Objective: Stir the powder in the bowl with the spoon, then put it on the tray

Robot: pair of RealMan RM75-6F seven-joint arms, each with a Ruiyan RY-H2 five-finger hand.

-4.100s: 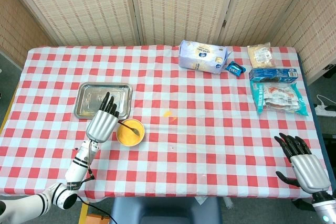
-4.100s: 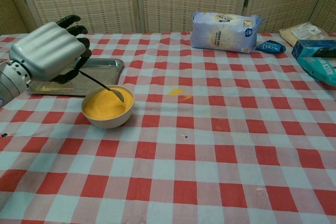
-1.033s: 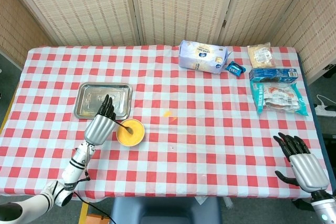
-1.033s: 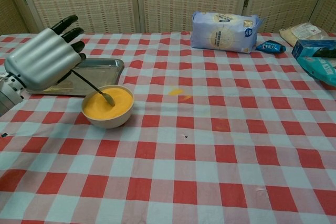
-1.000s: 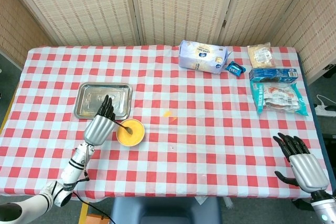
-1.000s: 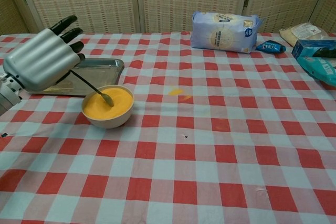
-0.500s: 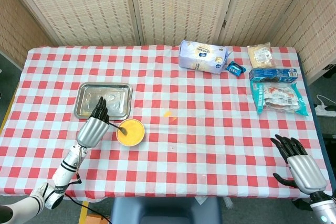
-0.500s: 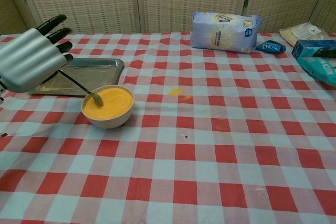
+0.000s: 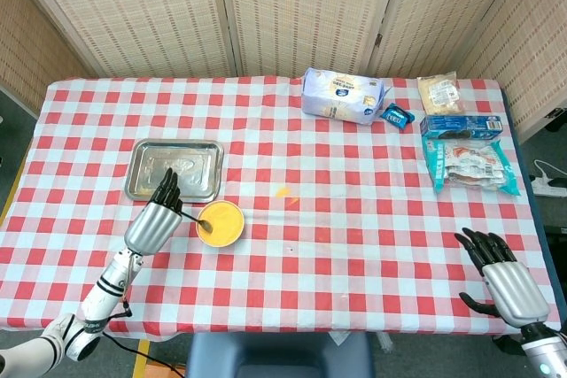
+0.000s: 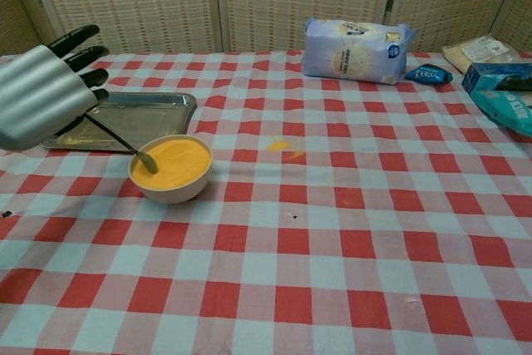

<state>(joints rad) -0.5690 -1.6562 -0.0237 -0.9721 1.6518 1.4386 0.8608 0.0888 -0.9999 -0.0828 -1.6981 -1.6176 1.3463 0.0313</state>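
Small cream round bowl (image 10: 170, 182) sits upright, full of yellow-orange powder (image 10: 173, 162). Thin dark-handled metal spoon (image 10: 125, 146) tilts over the rim at 9 o'clock, tip at the powder's edge. Shiny rectangular metal tray (image 10: 158, 110) lies just beyond, at 11 o'clock.

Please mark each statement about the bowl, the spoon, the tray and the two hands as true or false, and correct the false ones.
1. The left hand holds the spoon. True.
2. The spoon lies on the tray. False: its tip is at the bowl's left rim.
3. The bowl holds yellow powder. True.
4. The bowl stands on the tray. False: it stands on the tablecloth beside it.
5. The right hand holds a packet. False: it holds nothing.
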